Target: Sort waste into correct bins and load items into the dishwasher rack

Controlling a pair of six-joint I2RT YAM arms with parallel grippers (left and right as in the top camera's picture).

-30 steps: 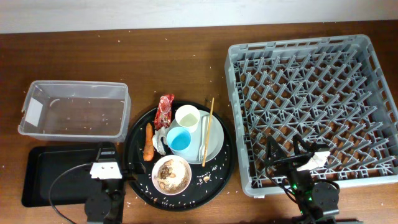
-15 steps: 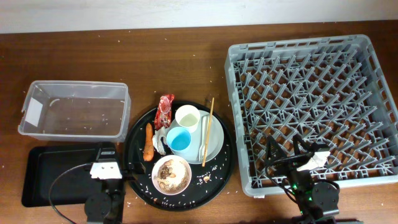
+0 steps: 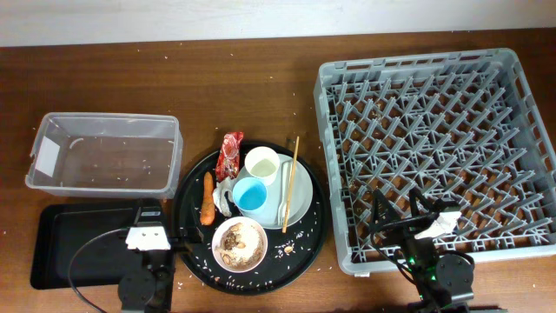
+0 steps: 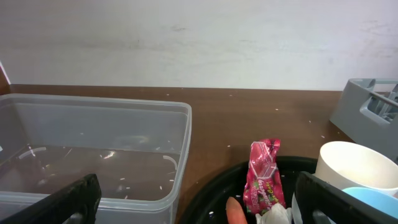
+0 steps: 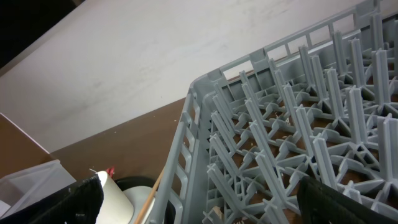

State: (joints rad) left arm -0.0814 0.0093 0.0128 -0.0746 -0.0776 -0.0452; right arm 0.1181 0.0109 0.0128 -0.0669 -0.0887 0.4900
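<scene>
1. Bare desk (image 3: 261, 78) runs behind the clear tub (image 3: 104, 155), round tray (image 3: 184, 200) and dishwasher rack (image 3: 439, 148); the red wrapper (image 3: 229, 152) lies on the tray's far rim.
2. Left gripper (image 4: 199, 198) and right gripper (image 5: 199, 199) gape wide, empty.
3. Nothing has moved since a second ago.

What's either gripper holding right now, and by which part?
Nothing is held. The left gripper and the right gripper are both open, with nothing between their fingers.
</scene>
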